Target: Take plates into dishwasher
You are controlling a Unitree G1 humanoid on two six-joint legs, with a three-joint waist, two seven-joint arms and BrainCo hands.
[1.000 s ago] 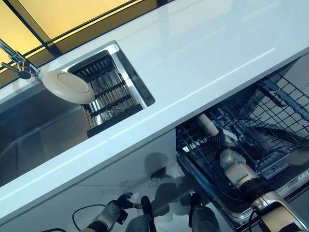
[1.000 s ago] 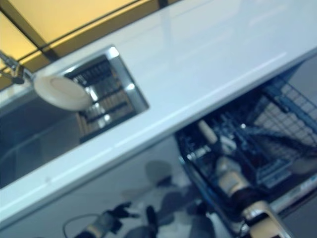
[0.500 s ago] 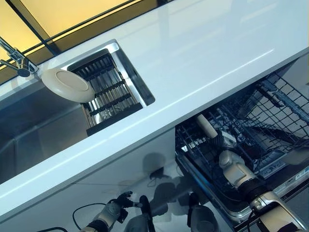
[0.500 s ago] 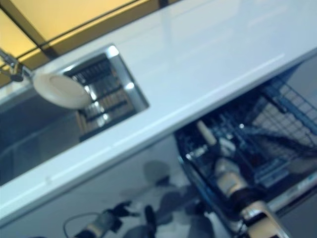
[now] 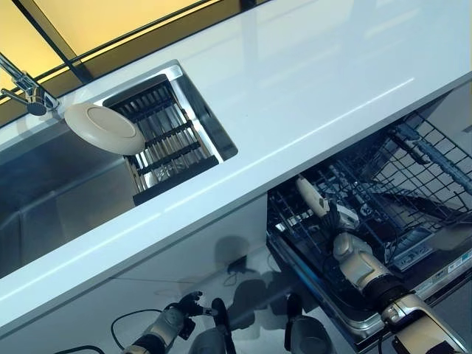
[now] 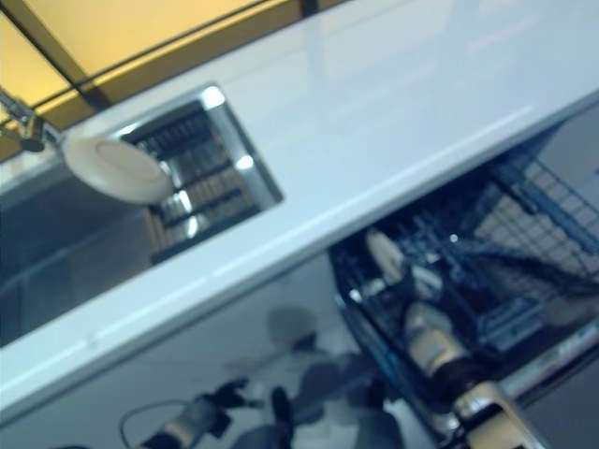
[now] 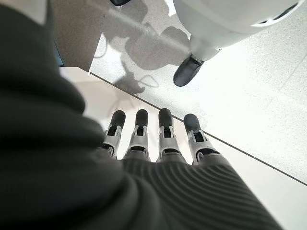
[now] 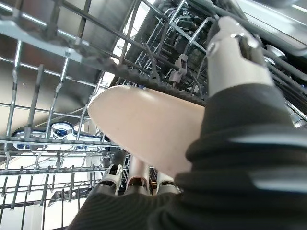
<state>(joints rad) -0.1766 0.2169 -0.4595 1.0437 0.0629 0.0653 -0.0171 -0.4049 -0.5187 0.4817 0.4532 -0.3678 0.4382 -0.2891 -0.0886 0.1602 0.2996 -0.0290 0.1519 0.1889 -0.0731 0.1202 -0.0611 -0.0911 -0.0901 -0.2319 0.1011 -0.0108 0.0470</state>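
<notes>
Plate point(image 8: 144, 124) loading is in hand: the right hand point(image 5: 335, 221) lets go of one plate, fingers and thumb spread, inside the dishwasher rack point(image 5: 413, 169). Next move likely calls for drawing the hand back out of the rack. Left hand point(image 7: 158, 143) hangs idle, fingers straight, empty.

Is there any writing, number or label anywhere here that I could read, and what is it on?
None can be read.
The only print is a small pale label on the front edge of the dishwasher rack, too small and blurred to make out.
The plate by the right hand, the plate in the sink and the white counter carry no writing.
</notes>
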